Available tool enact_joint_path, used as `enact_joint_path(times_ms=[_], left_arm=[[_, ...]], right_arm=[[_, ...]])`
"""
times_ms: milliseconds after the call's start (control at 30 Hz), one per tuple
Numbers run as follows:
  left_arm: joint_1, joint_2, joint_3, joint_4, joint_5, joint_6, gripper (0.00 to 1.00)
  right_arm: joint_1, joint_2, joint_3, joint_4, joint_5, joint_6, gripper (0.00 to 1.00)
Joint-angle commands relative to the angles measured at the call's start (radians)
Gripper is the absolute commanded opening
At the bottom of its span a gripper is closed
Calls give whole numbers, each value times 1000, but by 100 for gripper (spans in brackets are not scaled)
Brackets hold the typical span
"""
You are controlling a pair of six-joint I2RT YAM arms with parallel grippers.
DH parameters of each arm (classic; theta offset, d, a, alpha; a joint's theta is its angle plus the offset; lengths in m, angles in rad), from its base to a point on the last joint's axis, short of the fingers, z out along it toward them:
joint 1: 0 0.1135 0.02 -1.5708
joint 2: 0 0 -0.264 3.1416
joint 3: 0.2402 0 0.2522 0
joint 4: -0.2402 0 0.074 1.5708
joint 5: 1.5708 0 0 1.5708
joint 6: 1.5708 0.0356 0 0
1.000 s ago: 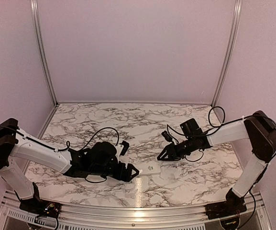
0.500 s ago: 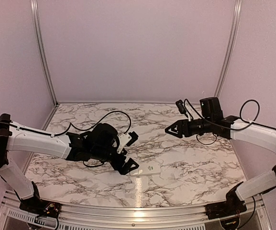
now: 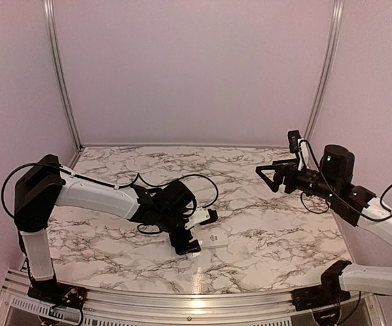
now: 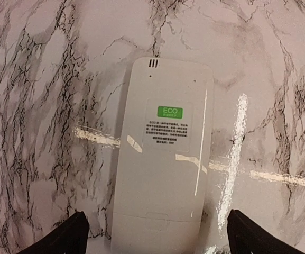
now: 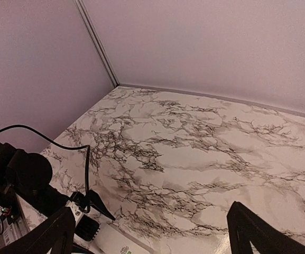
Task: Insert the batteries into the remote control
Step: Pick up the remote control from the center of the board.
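The remote control (image 4: 163, 159) lies flat on the marble table, back side up, with a green ECO sticker on it. In the top view the remote control (image 3: 216, 239) is at the front middle. My left gripper (image 3: 199, 232) is open just above the remote's left end. Its black fingertips (image 4: 75, 235) stand apart on either side of the remote without touching it. My right gripper (image 3: 267, 173) hangs open and empty, high over the right side and far from the remote. A corner of the remote (image 5: 118, 244) shows in the right wrist view. The batteries are out of view.
Pale walls with aluminium posts (image 3: 60, 75) close in the table at the back and sides. A black cable (image 3: 202, 180) loops over the left wrist. The left arm (image 5: 25, 174) shows low in the right wrist view. Marble surface (image 3: 263, 224) lies between the two grippers.
The right arm has lifted and swung back to the right, away from the remote, and its jaws have opened wide. The left wrist has shifted right and turned over the remote's end.
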Motion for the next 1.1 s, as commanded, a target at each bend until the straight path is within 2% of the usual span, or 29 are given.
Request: enact_joint_path(times_ms=[0, 567, 700, 867, 1067], left_arm=[[3, 70, 62, -81, 29, 72, 94], [3, 199, 184, -149, 102, 114, 66], [3, 207, 205, -147, 125, 108, 51], [18, 154, 191, -95, 177, 75, 35], [46, 24, 139, 14, 245, 37, 30]], right_arm=[[-6, -38, -30, 13, 66, 12, 99], [-5, -47, -76, -1, -115, 2, 99], [-5, -46, -81, 32, -163, -3, 99], [-6, -38, -87, 68, -209, 0, 99], [-6, -48, -97, 130, -267, 13, 99]])
